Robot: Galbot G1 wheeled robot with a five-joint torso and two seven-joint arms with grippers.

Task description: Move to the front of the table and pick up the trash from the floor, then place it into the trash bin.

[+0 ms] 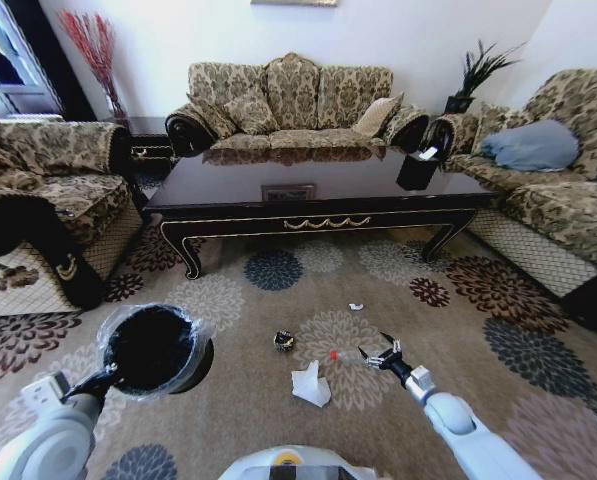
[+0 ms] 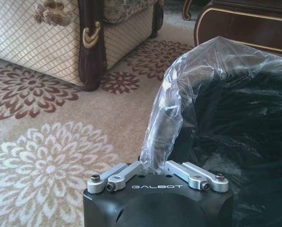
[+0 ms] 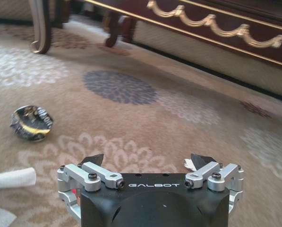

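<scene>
From the head view, we are standing before the table (image 1: pixel 308 205) with our left gripper (image 1: pixel 106 378) holding the bin (image 1: pixel 153 350) off the carpet by its rim, and our right gripper (image 1: pixel 382 353) is hanging low with fingers spread over the bottle (image 1: pixel 346 354), which is lying flat, red cap pointing toward our left, long axis running roughly parallel to the table's front. The paper (image 1: pixel 311 384), the dark lump (image 1: pixel 284 341) and a white scrap (image 1: pixel 355 306) are lying on the carpet nearby. In the left wrist view, the fingers (image 2: pixel 124 172) are pinching the bin's rim and bag (image 2: pixel 178 113); we judge that thin hold could slip on the crinkly plastic, tipping the bin. In the right wrist view, the gripper (image 3: pixel 150 163) is open, the lump (image 3: pixel 31 123) well off to one side; the bottle is mostly hidden beneath, so we risk closing across a round body that rolls away.
</scene>
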